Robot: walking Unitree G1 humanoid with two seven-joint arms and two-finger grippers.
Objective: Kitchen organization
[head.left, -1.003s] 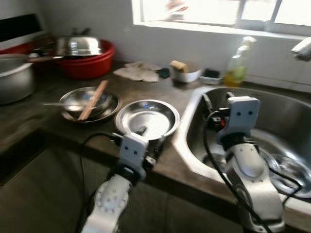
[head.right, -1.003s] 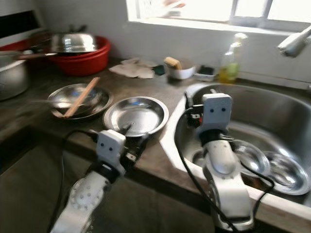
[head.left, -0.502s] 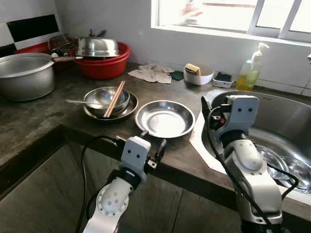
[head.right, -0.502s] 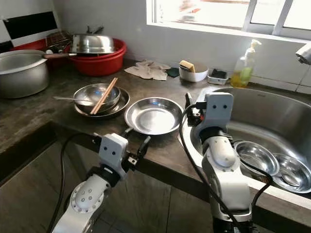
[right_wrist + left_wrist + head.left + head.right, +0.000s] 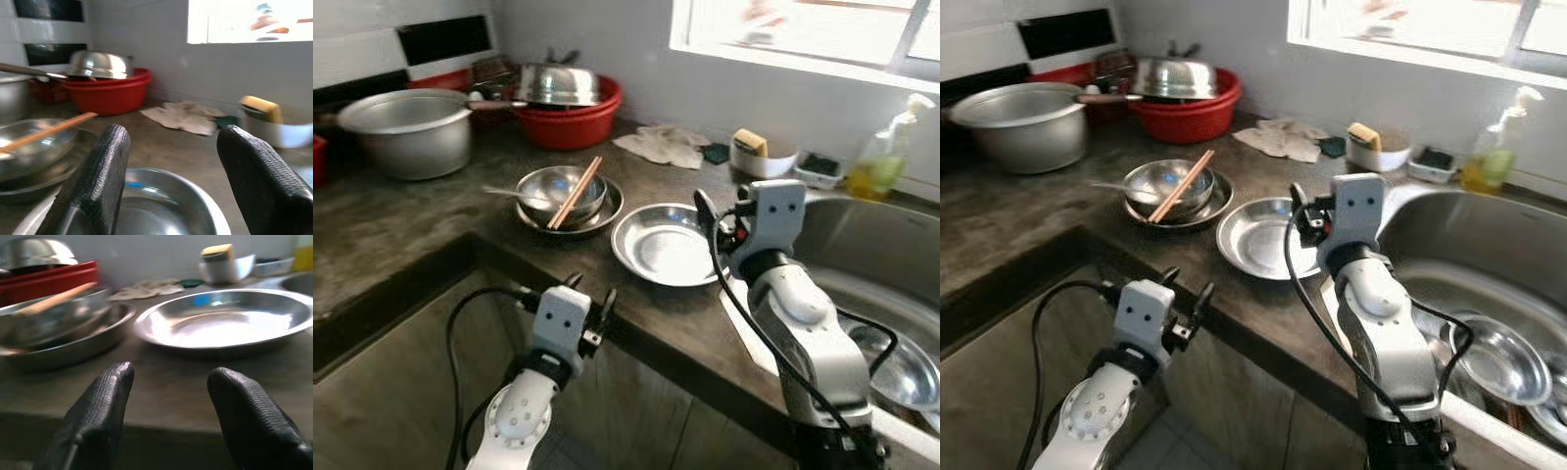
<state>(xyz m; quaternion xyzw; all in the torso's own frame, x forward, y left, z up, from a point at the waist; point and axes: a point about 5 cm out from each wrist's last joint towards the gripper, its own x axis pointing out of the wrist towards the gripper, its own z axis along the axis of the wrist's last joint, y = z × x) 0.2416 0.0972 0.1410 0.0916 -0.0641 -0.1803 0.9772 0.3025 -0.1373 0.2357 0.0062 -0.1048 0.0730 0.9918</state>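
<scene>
A dark stone counter [image 5: 431,225] runs along the wall under a bright window. In the middle of it sits a shiny metal plate [image 5: 668,245], wide and shallow, with nothing in it. Just beside the plate is a metal bowl [image 5: 558,191] standing on another plate, with chopsticks [image 5: 576,191] leaning across it and a spoon [image 5: 509,194] poking out.

The left gripper [image 5: 589,296] hangs low at the front edge of the counter, near the shiny plate but not touching it. Its two black fingers [image 5: 105,404] are spread apart and hold nothing.

The right gripper [image 5: 171,166] is up over the right side of the shiny plate, next to the sink [image 5: 1489,255]. Its fingers [image 5: 105,171] are spread wide too, and they hold nothing.

At the back is a red basin [image 5: 570,117] with a metal lid on top. A big grey pot [image 5: 406,132] stands near it. A cloth [image 5: 661,147] lies by the wall. Close to it is a white bowl [image 5: 759,159] with a yellow sponge [image 5: 749,142] in it. A soap bottle [image 5: 883,157] stands behind the sink. More metal bowls [image 5: 1494,357] lie down in the sink.
</scene>
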